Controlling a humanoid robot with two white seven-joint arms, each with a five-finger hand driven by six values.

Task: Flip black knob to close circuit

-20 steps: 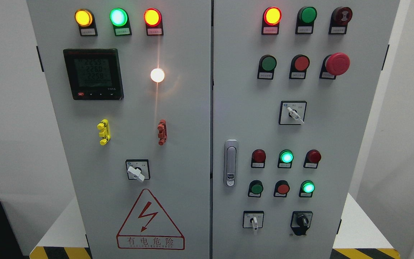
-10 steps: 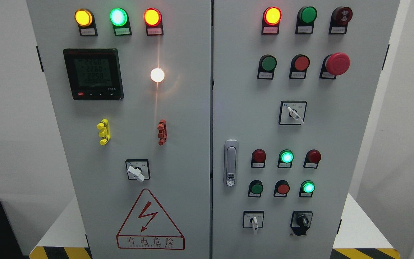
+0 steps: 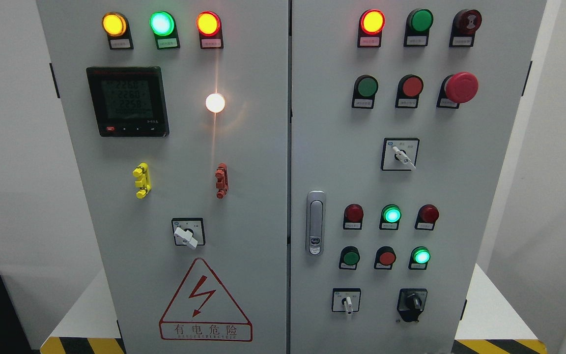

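With neither hand in the picture, cannot tell whether released or clenched; task not yet begun, judging by the untouched panel.

Left to right, as hazards for a reach coming in:

- Left door: white rotary switch [image 3: 186,237] above the red warning triangle [image 3: 206,301]. Well apart from the target; unlikely to be struck unless the wrong arm reaches.
- Centre: silver door latch [image 3: 315,222]. Could snag a forearm crossing low.
- Right door, bottom row: small white-handled selector [image 3: 347,302], near the target's left. Easily mistaken for it or nudged by a stray finger.
- Just above: green lit button [image 3: 421,256] and red button [image 3: 386,257]. Could be pressed by knuckles if the approach comes in high.
- Black knob [image 3: 412,303], low on the right door, rightmost of the bottom row, near the cabinet's right edge.

Knob's long axis roughly upright, grip bar appearing to run top to bottom with perhaps a slight lean; pointer end too dark to make out. Likely slip: thin dark grip, poor contrast, fingers closing beside rather than around it, or turning the wrong way.
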